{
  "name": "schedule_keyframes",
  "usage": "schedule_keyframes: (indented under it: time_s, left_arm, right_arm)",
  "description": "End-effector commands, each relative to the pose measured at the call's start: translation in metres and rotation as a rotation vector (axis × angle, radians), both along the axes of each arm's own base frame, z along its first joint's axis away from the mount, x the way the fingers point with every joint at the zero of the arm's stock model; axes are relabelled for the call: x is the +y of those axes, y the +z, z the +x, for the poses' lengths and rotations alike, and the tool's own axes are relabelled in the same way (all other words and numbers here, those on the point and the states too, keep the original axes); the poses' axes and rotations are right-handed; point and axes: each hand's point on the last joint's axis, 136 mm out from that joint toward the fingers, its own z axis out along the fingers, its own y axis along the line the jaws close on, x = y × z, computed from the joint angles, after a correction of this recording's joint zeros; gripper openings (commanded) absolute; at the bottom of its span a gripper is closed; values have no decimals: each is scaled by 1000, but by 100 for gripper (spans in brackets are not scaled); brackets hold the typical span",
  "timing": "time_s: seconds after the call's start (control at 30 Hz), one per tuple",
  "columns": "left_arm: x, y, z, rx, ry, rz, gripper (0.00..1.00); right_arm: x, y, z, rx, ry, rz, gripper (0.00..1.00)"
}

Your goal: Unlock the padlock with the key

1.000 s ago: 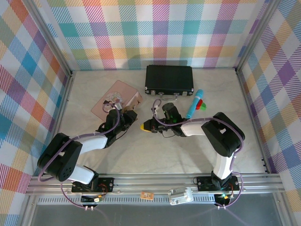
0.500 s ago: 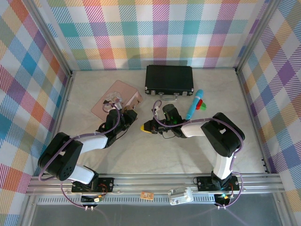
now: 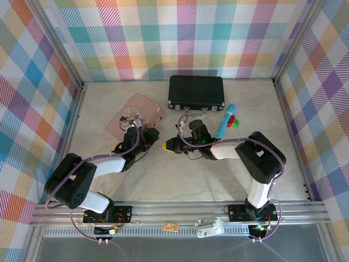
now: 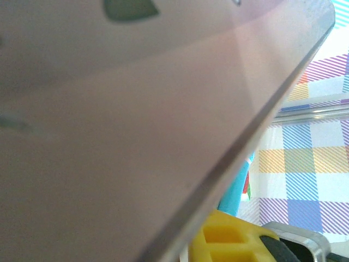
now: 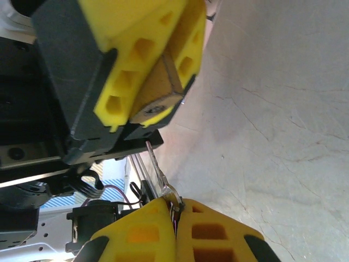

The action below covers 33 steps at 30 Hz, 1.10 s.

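While one key is pointing at one padlock, both are being gripped.
Left gripper is clamping the padlock, right gripper pinching the key — edging nearer than before.

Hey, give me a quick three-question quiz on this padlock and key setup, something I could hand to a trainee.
1. True or false: the key is seated in the keyhole of the padlock.
2. Multiple choice: what is the right gripper shut on? A) the blue marker B) the key C) the pink tin
3. Fill in: the padlock is clamped in the ___ gripper.

Key
1. False. The right wrist view shows the key's tip short of the padlock, and the keyhole face is bare.
2. B
3. Left. The left gripper has its yellow fingers on either side of the brass body.
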Motion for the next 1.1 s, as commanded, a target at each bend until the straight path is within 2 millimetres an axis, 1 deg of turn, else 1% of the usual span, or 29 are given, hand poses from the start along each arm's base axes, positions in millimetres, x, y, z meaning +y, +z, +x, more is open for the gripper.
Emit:
schedule_keyframes:
  time_s: [0.0, 0.27, 0.47, 0.8, 0.9, 1.07]
  left_arm:
    - [-9, 18, 2, -66, -11, -56, 0]
    - [-12, 24, 2, -79, -17, -65, 0]
    - [-11, 25, 2, -81, -14, -65, 0]
    - [-10, 23, 1, -79, -8, -61, 0]
    - [-10, 24, 1, -81, -9, -61, 0]
    - [-10, 23, 1, -78, -10, -58, 0]
  right_arm:
    - [4, 18, -1, -50, 4, 47, 0]
    - [9, 18, 1, -47, 8, 60, 0]
    - [11, 15, 1, -39, 10, 59, 0]
    - [0, 7, -8, -23, -16, 34, 0]
    - [-1, 7, -10, -24, -13, 35, 0]
    - [2, 14, -7, -42, -8, 48, 0]
